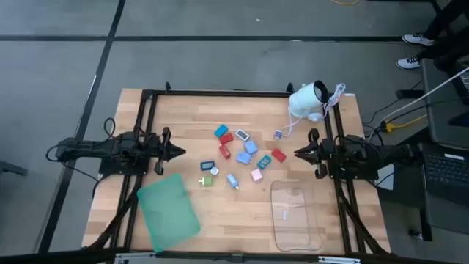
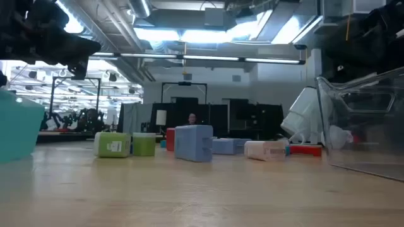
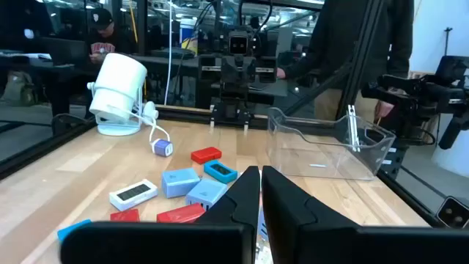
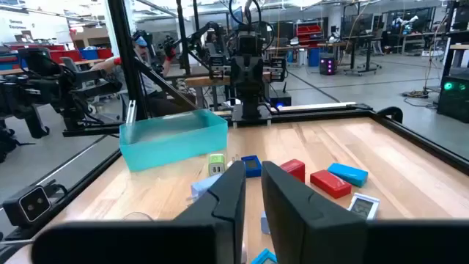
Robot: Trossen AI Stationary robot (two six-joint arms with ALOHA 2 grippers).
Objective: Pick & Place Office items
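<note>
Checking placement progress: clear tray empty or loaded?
Empty. The clear tray holds no office items; in the high view they all lie loose on the table.

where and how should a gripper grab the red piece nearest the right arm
Judging from the high view, take the red piece across its short width, coming straight down. It lies flat and slightly apart from its neighbours, so fingers should fit on both long sides. The right gripper is nearest, its jaws only slightly open now, so it must open wider first.

Blue, red, pink office items; green tray; clear tray; white device.
</note>
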